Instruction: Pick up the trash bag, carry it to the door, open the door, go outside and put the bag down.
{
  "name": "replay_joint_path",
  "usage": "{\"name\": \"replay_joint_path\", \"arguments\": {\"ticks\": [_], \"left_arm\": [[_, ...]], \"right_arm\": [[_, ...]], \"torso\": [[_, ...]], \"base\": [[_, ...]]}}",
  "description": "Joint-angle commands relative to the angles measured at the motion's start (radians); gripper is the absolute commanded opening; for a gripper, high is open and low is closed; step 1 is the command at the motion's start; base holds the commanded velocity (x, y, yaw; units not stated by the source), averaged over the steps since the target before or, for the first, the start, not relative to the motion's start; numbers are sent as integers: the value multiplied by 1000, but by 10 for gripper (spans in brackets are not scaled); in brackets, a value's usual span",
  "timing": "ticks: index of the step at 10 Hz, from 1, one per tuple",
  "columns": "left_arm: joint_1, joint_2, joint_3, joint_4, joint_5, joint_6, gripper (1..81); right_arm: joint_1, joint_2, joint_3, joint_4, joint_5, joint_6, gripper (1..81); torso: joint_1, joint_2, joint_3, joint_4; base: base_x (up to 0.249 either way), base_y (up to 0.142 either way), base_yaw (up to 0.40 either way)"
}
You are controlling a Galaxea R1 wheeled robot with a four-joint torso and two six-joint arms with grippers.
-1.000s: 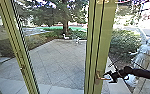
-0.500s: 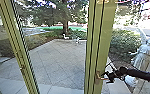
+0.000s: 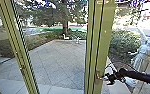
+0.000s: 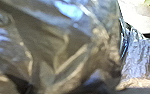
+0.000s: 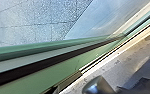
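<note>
In the head view my right gripper (image 3: 106, 78) is at the door handle (image 3: 98, 75), on the green door frame (image 3: 104, 37); contact between them is too blurred to judge. A rounded metal piece (image 5: 97, 86) shows close up in the right wrist view, beside the green door edge (image 5: 41, 75). The shiny, crumpled trash bag (image 4: 58, 47) is very near the camera in the left wrist view, and its folds hide how my left gripper holds or touches it.
Another green frame post (image 3: 22, 57) stands at the left of the head view. Outside lie a paved patio (image 3: 57, 62), bushes (image 3: 123, 45) and two small white figures farther back. A pale statue (image 3: 143, 53) stands beyond the glass at the right.
My right arm has shifted a little left in the head view, and its gripper sits slightly closer to the handle. The patio and posts keep almost the same place.
</note>
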Motion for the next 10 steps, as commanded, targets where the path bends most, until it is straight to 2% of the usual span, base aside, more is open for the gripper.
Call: {"name": "replay_joint_path", "arguments": {"ticks": [1, 3, 7, 10], "left_arm": [[-42, -9, 1, -16, 96, 3, 10], [-42, -6, -11, -16, 96, 3, 10], [-41, -3, -22, -14, 96, 5, 10], [-39, -1, -22, -14, 98, 5, 10]], "right_arm": [[39, 68, -2, 26, 7, 29, 811], [-21, 83, 16, 26, 46, 28, 811], [-155, 88, 101, 26, 200, 22, 811], [-184, 90, 102, 23, 208, 19, 811]], "torso": [[0, 0, 0, 0], [-1, 0, 0, 0], [-2, 0, 1, -1], [-2, 0, 2, -2]], "base": [[0, 0, 0], [0, 0, 0], [0, 0, 0], [0, 0, 0]]}}
